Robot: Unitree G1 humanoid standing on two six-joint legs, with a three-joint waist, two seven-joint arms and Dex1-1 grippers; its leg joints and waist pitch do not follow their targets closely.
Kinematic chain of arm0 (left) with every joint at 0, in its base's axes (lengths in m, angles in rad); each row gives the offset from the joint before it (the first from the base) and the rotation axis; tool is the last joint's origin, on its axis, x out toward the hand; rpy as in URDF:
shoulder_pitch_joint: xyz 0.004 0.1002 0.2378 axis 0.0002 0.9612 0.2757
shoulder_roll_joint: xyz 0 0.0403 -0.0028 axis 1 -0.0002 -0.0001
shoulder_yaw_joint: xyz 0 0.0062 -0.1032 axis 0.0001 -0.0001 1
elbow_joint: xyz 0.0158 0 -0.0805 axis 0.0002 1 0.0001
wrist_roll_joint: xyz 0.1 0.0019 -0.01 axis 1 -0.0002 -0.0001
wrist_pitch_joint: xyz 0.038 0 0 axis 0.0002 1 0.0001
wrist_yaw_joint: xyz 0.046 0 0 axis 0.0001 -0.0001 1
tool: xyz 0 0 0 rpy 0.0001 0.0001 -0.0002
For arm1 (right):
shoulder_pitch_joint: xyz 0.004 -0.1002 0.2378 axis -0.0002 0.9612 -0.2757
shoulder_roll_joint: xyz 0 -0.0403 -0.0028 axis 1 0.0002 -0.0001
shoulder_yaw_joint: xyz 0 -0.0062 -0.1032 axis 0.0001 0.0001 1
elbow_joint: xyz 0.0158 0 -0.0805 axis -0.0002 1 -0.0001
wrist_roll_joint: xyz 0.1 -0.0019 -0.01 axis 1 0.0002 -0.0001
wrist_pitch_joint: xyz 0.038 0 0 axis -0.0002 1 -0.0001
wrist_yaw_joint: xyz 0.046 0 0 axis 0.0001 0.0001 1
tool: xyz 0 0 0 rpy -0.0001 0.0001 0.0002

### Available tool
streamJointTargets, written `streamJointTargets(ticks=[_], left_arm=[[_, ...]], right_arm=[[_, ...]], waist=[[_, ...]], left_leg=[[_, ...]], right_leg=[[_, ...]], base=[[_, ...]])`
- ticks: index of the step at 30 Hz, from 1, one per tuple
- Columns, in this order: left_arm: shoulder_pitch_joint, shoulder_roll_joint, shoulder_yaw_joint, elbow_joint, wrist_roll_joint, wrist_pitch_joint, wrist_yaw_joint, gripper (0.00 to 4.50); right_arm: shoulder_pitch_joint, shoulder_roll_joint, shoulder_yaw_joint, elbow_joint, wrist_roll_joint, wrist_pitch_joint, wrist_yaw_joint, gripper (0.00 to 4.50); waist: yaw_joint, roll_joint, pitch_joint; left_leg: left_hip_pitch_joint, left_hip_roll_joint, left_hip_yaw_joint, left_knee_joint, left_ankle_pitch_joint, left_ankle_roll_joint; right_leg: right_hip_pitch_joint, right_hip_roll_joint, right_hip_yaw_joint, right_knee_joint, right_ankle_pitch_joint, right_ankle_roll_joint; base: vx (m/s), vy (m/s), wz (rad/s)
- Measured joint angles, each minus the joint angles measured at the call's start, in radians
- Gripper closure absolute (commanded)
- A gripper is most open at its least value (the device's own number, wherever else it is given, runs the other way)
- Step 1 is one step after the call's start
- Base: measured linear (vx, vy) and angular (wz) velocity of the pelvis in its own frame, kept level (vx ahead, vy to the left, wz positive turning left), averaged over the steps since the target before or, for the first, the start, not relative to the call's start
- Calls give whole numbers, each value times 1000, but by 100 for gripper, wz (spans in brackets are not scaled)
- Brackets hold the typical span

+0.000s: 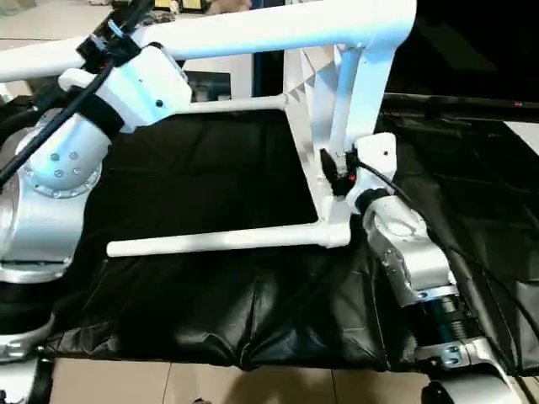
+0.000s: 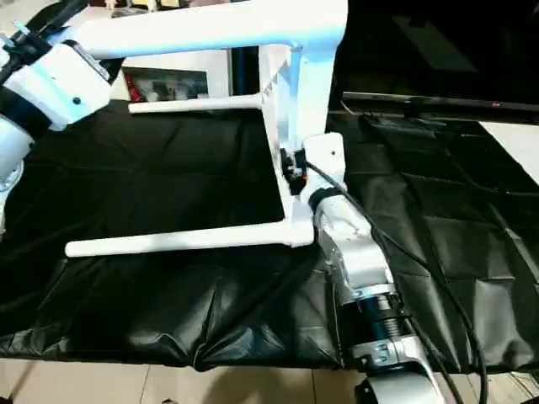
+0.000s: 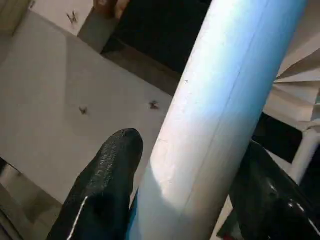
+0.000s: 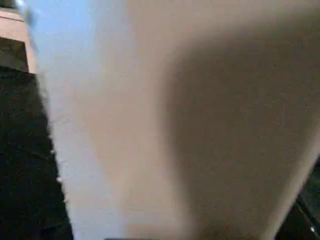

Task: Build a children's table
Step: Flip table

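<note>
White smooth plastic children's table (image 1: pixel 337 109), tapered tubular legs (image 1: pixel 219 240), crinkled black cover (image 1: pixel 210 311)

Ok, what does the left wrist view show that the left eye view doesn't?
Left wrist view: the left gripper close up, its black fingers on either side of the upper leg, with light floor beyond. Left eye view: the table top standing on edge on the black cover, a lower leg and a far leg jutting sideways, and the right gripper at the top's edge. Shared: the upper leg in the left gripper.
</note>
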Motion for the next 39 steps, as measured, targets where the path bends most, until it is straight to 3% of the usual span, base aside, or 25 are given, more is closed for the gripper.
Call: streamJointTargets(ticks=[5,12,16,20,21,22,24,30,37,39], left_arm=[[-12,-48,46,-38,-59,48,0,205],[-22,-160,160,-100,-170,153,2,205],[0,-212,216,-147,-239,206,21,205],[46,-239,249,-219,-247,235,25,205],[51,-240,254,-225,-254,239,25,205],[54,-241,256,-228,-255,240,25,205],[64,-242,271,-231,-265,245,25,205],[74,-238,274,-234,-274,246,26,205],[78,-245,364,-216,-275,310,100,206],[78,-249,365,-210,-275,320,114,207]], right_arm=[[-78,-107,-33,-27,13,3,101,230],[-253,-238,-94,-64,67,67,212,241],[-320,-274,-110,-99,76,81,245,241],[-350,-282,-110,-112,76,108,284,242],[-356,-285,-110,-115,76,116,296,185],[-359,-286,-110,-116,78,119,301,171],[-361,-278,-122,-117,124,138,319,163],[-347,-259,-144,-118,166,159,335,107],[-328,-168,-200,-197,305,73,451,38],[-329,-146,-216,-205,353,71,457,30]], waist=[[5,12,0],[14,10,2],[21,-1,4],[17,-14,5],[17,-17,4],[18,-20,4],[17,-24,4],[14,-31,6],[-2,-31,6],[2,-32,7]], left_leg=[[-3,0,0,-2,5,8],[-9,0,2,0,10,16],[-9,2,1,0,10,16],[-10,1,1,1,10,16],[-9,1,1,1,10,16],[-9,1,1,1,10,16],[-8,1,1,1,10,16],[-8,1,1,1,10,16],[-8,2,0,0,10,16],[-9,2,0,1,10,16]], right_leg=[[-2,0,-1,0,0,-3],[-5,-1,-1,0,0,-4],[-5,0,-4,0,0,-3],[-5,0,-2,-1,0,-4],[-5,0,-3,-1,0,-4],[-5,0,-3,-1,0,-3],[-5,0,-3,-1,0,-3],[-4,0,-3,-1,0,2],[-5,1,-3,0,1,1],[-4,1,-3,-1,1,1]], base=[[0,0,0],[0,0,0],[0,0,0],[0,0,0],[0,0,0],[0,0,0],[0,0,0],[0,0,0],[0,0,0],[0,0,0]])
